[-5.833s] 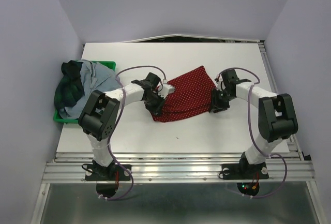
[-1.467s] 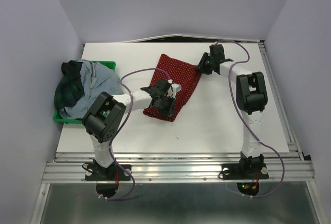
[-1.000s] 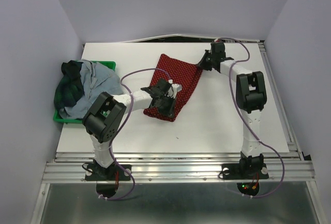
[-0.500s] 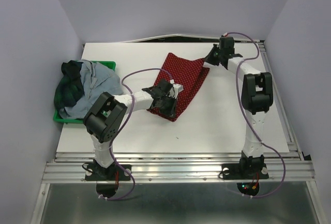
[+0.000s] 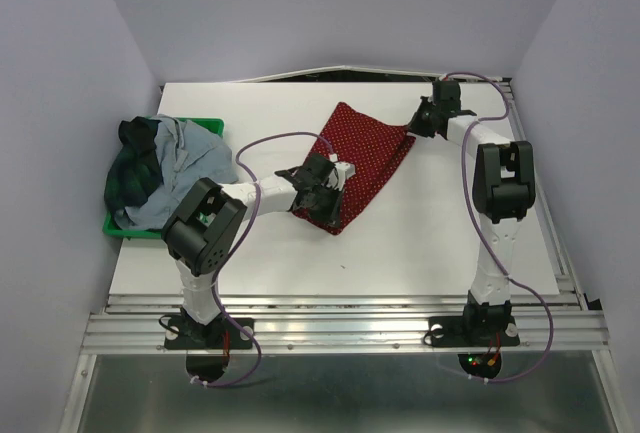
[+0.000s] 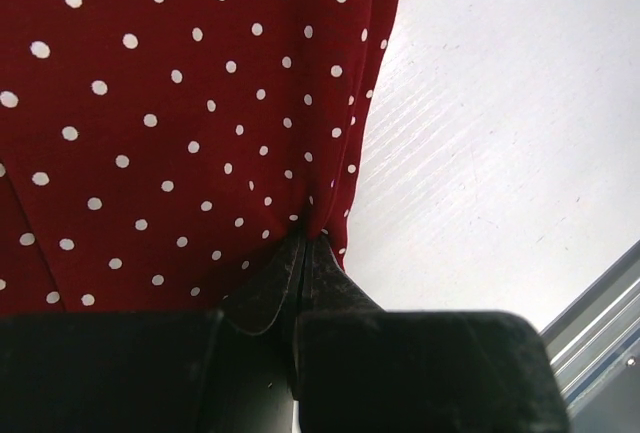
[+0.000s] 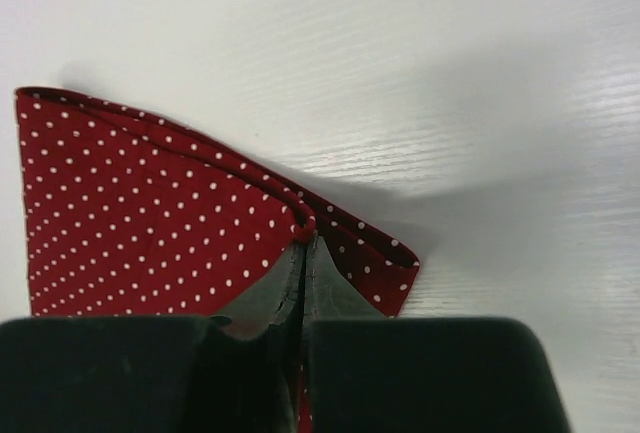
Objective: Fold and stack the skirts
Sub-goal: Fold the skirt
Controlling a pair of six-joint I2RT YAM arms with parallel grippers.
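While the red skirt (image 5: 362,158) is stretched flat, pinched at 8 o'clock by left fingers (image 6: 262,298) and 2 o'clock by right fingers (image 7: 338,298), folding seems due.

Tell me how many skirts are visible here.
3. The dark red dotted skirt lies on the table; the green plaid skirt and the pale grey-blue skirt are heaped on the green tray at the left. The heap may hide more.
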